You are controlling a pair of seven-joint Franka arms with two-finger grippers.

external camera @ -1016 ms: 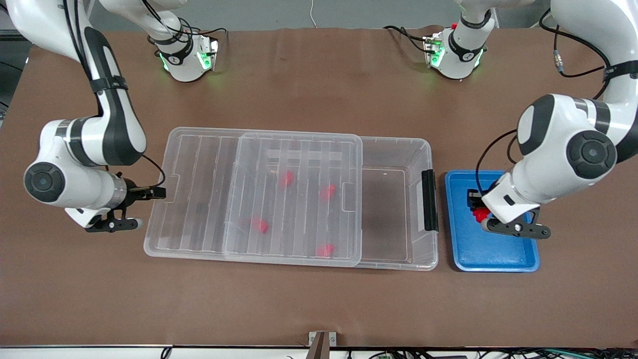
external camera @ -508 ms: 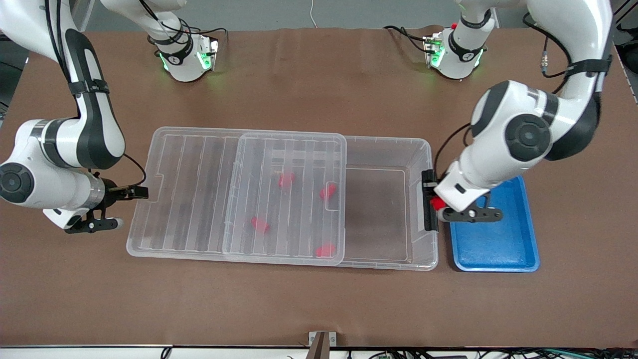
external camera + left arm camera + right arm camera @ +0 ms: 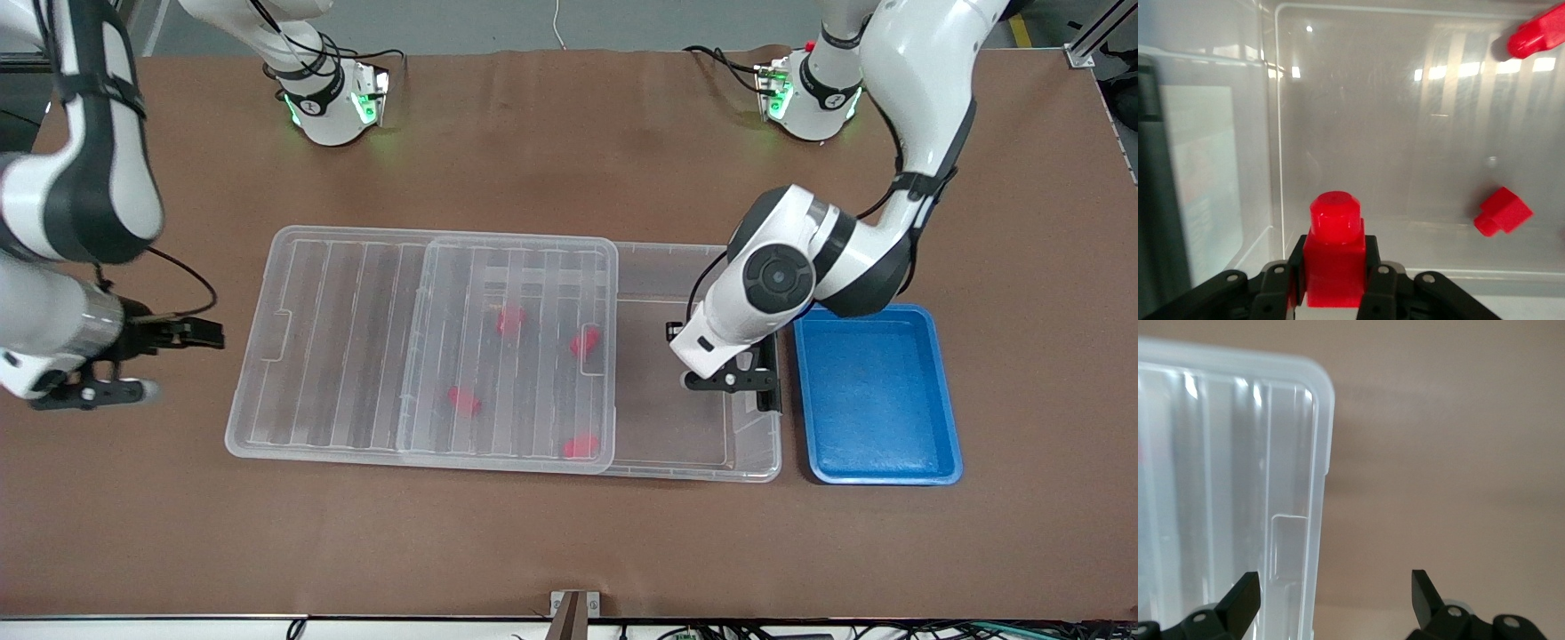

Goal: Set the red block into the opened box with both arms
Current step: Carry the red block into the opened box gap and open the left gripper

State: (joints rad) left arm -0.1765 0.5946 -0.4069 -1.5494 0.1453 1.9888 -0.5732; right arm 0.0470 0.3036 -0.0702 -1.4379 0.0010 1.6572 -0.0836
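Note:
My left gripper [image 3: 1335,283] is shut on a red block [image 3: 1334,250], which stands upright between the fingers. It hangs over the uncovered part of the clear box [image 3: 756,267], at the left arm's end; in the front view the wrist hides the block. The ribbed lid [image 3: 356,338] lies slid toward the right arm's end and covers the rest of the box. Several more red blocks [image 3: 511,320] lie inside under the lid, and two of them [image 3: 1501,212] show in the left wrist view. My right gripper [image 3: 182,360] stands open, apart from the lid's short edge [image 3: 1319,453].
A blue tray [image 3: 876,444] sits beside the box at the left arm's end, with nothing in it. The box's black clip [image 3: 763,396] is on the short side next to the tray. Both arm bases stand along the table's edge farthest from the front camera.
The left gripper carried the red block from over the blue tray to over the box's open part. The right gripper dragged the lid toward its end, then drew away from it.

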